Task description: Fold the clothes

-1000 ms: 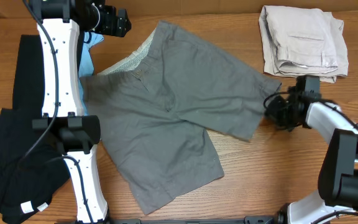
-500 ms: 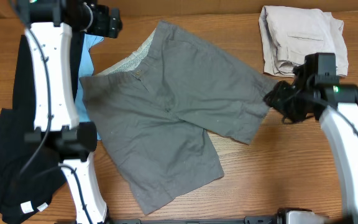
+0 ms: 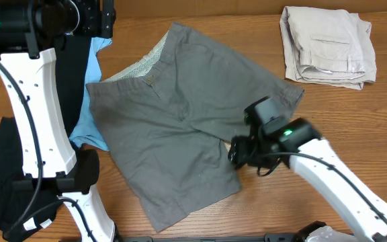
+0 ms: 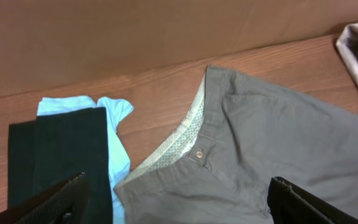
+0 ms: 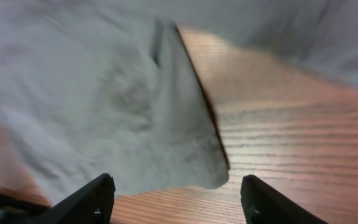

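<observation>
The clothes are grey shorts lying spread flat mid-table, with the waistband at the back left and both legs fanned out toward the right and front. In the left wrist view the buttoned waistband and pale mesh lining show. My left gripper hovers open above the waistband, its fingers wide apart with nothing held. My right gripper is open low over the table at the front leg's hem corner. That corner lies just ahead of its fingertips.
Folded beige shorts lie at the back right. A black garment and a light blue one lie along the left side beside the left arm. A brown wall backs the table.
The right gripper opened, left the right leg's hem and swung left and forward to the front leg's hem. The left arm drew back toward the left.
</observation>
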Robot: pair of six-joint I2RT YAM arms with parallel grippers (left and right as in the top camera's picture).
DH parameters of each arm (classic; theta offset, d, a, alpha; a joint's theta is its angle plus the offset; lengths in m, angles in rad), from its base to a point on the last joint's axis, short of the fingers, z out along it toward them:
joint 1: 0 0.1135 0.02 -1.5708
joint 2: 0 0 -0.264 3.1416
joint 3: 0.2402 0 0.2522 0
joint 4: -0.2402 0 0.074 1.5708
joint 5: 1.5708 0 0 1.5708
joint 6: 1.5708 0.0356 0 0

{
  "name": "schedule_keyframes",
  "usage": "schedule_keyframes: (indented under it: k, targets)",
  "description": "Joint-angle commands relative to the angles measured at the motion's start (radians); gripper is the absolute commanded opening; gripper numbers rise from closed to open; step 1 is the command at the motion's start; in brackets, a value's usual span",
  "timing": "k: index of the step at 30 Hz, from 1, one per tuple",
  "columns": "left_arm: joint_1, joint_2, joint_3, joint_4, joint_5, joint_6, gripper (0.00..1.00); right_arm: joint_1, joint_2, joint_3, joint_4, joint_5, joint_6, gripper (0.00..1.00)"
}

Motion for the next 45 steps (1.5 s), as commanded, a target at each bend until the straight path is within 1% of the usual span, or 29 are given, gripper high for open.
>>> schedule_keyframes:
  k: [1,6,12,14,15,16,17,18,19,22,26,31,40,42,43,44,45]
  targets:
    - [0.001,0.015,-0.006,0.003,-0.016,0.018,0.93,0.037,0.039,-0.092,0.061,0.021,0.087,0.68]
    - [0.001,0.023,-0.008,0.005,-0.017,0.018,0.93,0.058,0.106,-0.168,0.17,-0.042,0.109,0.69]
    - [0.001,0.039,-0.01,0.008,-0.017,0.018,0.93,0.088,0.161,-0.209,0.227,-0.056,0.152,0.68]
    - [0.0,0.046,-0.014,0.008,-0.017,0.018,0.94,0.097,0.172,-0.23,0.247,-0.067,0.165,0.64]
    - [0.001,0.05,-0.014,0.008,-0.017,0.018,0.93,0.1,0.175,-0.24,0.256,-0.069,0.169,0.6]
    - [0.001,0.053,-0.014,0.008,-0.017,0.018,0.93,0.102,0.175,-0.245,0.258,-0.069,0.181,0.52]
    - [0.0,0.058,-0.014,0.008,-0.017,0.018,0.93,0.102,0.175,-0.247,0.255,-0.069,0.191,0.34]
    - [0.0,0.061,-0.014,0.008,-0.017,0.018,0.93,0.102,0.175,-0.247,0.253,-0.069,0.192,0.21]
    - [0.001,0.063,-0.014,0.008,-0.017,0.018,0.93,0.1,0.175,-0.247,0.245,-0.064,0.216,0.04]
    - [0.001,0.068,-0.014,0.006,-0.017,0.018,0.91,0.068,0.173,-0.245,0.195,-0.058,0.25,0.04]
    - [0.001,0.068,-0.014,0.008,-0.017,0.018,0.91,-0.056,0.15,-0.232,0.079,-0.057,0.237,0.04]
    - [0.001,0.069,-0.021,0.007,-0.018,0.018,0.91,-0.29,0.096,-0.2,0.013,-0.058,0.127,0.04]
    - [0.001,0.12,-0.021,-0.084,-0.063,0.019,0.89,-0.75,0.091,-0.124,0.019,-0.058,-0.107,0.04]
    - [0.001,0.139,-0.021,-0.101,-0.066,0.019,0.88,-0.821,0.091,-0.101,0.005,-0.062,-0.142,0.04]
    - [0.001,0.151,-0.021,-0.108,-0.066,0.019,0.88,-0.858,0.091,-0.084,-0.01,-0.074,-0.176,0.06]
    - [0.001,0.161,-0.021,-0.115,-0.066,0.018,0.88,-0.877,0.091,-0.069,-0.023,-0.089,-0.206,0.11]
    - [0.001,0.169,-0.021,-0.122,-0.065,0.019,0.88,-0.895,0.091,-0.049,-0.045,-0.103,-0.24,0.2]
